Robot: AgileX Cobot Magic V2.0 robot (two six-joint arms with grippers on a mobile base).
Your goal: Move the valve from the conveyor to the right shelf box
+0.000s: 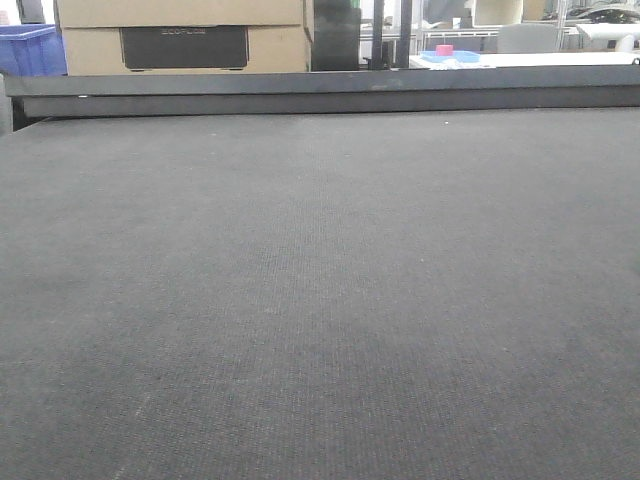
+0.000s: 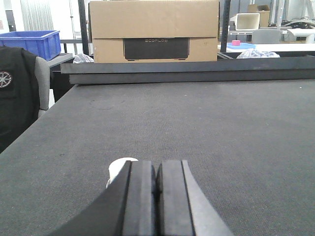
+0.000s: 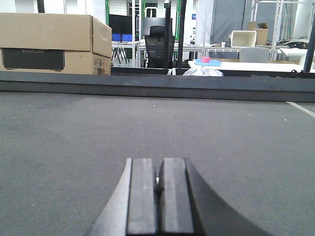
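As jaws meet, left gripper (image 2: 156, 169), right gripper (image 3: 158, 169) hang over conveyor (image 1: 320, 300).

The place reads as an industrial workshop or robotics test hall. A very wide dark grey conveyor (image 1: 320, 300) fills the foreground, closed along its far edge by a dark metal rail (image 1: 320, 88). Beyond that rail stand stacked cardboard cartons (image 2: 153, 19), the lower one with a black printed panel. A blue plastic crate (image 2: 29, 44) sits past the conveyor's far left corner. Further back are silver racking frames (image 3: 255, 19), a white worktable (image 3: 256, 66), a black office chair (image 3: 158, 39) and a dark monitor (image 3: 120, 24), all brightly lit.
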